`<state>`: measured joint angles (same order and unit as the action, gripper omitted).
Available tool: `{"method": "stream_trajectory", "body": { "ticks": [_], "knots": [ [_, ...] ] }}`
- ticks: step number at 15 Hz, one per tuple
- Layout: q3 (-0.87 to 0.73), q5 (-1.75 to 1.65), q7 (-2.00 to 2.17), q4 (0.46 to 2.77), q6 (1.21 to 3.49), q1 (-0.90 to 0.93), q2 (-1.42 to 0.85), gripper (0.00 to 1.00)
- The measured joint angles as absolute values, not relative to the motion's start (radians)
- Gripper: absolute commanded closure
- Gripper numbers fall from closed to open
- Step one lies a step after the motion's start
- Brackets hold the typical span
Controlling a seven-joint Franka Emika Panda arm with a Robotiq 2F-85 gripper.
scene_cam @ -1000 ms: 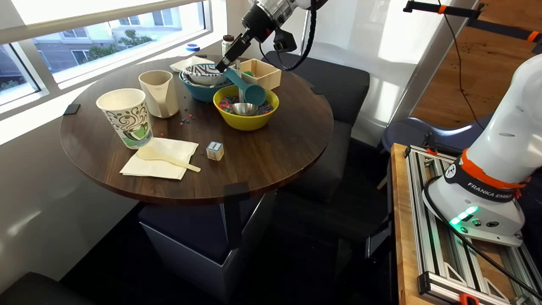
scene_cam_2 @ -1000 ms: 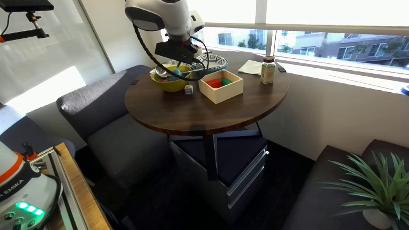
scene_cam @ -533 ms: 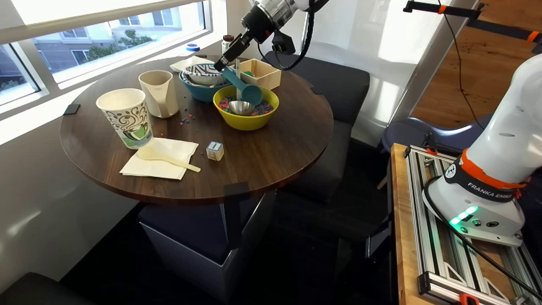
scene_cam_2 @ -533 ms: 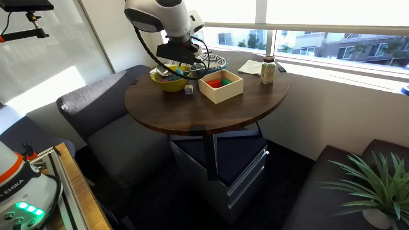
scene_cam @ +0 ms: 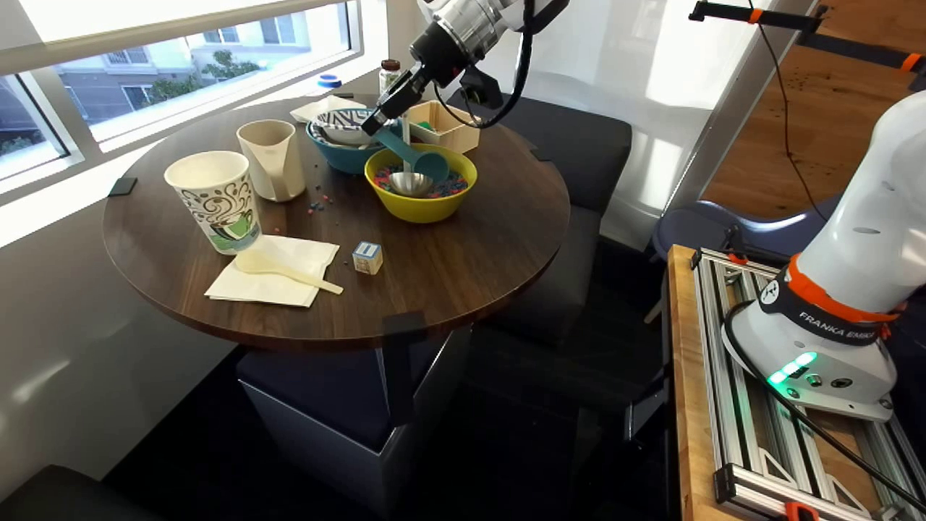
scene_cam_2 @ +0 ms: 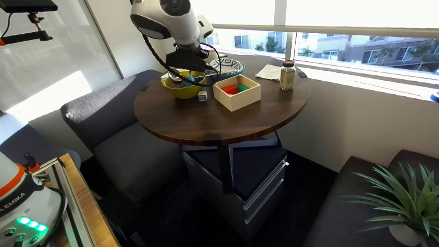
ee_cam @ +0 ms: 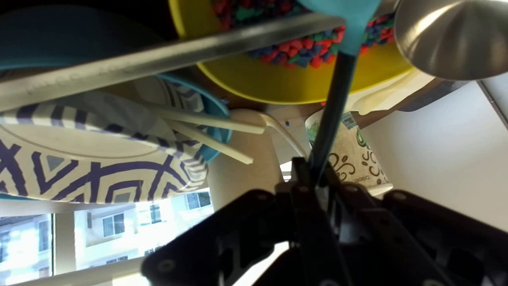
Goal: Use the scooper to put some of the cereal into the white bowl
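My gripper [scene_cam: 374, 124] is shut on the dark end of the scooper's handle, and in the wrist view the gripper [ee_cam: 315, 171] pinches it between both fingertips. The teal scooper [scene_cam: 432, 166] slants down into the yellow bowl [scene_cam: 423, 210], its head over the colourful cereal [ee_cam: 305, 49]; whether it carries any cereal cannot be told. Beside the yellow bowl, the white bowl [ee_cam: 99, 159] with its dark line pattern sits tilted inside a teal bowl [scene_cam: 346, 159]. The fingertips stand close to the white bowl's [scene_cam: 351, 119] rim in an exterior view.
A steel ladle [scene_cam: 411, 184] stands in the yellow bowl, its long handle [ee_cam: 158, 59] near the scooper. Around them are a wooden box [scene_cam_2: 236, 97], a beige pitcher [scene_cam: 271, 163], a paper cup [scene_cam: 217, 202], a spoon [scene_cam: 289, 271] on napkins, a letter block [scene_cam: 367, 258] and a jar [scene_cam_2: 287, 75].
In an exterior view my gripper has come down slightly and a little to the left, with the scooper lying flatter. The steel ladle has shifted slightly left in the yellow bowl.
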<state>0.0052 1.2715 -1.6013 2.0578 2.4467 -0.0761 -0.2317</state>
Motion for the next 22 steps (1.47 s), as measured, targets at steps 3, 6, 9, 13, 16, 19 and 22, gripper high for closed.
{"method": "stream_trajectory", "body": {
  "ticks": [3,6,9,13,16,19,22],
  "knots": [
    [0.007,1.276,-1.605,2.068,2.446,-0.069,-0.232,0.98],
    [0.007,1.277,-1.605,2.073,2.436,-0.069,-0.232,0.98],
    [0.002,1.277,-1.603,2.074,2.400,-0.074,-0.232,0.98],
    [-0.012,1.277,-1.591,2.075,2.313,-0.086,-0.232,0.98],
    [-0.024,1.277,-1.575,2.075,2.252,-0.098,-0.235,0.98],
    [-0.040,1.277,-1.552,2.072,2.186,-0.110,-0.240,0.98],
    [-0.056,1.277,-1.531,2.065,2.118,-0.127,-0.249,0.98]
  ]
}}
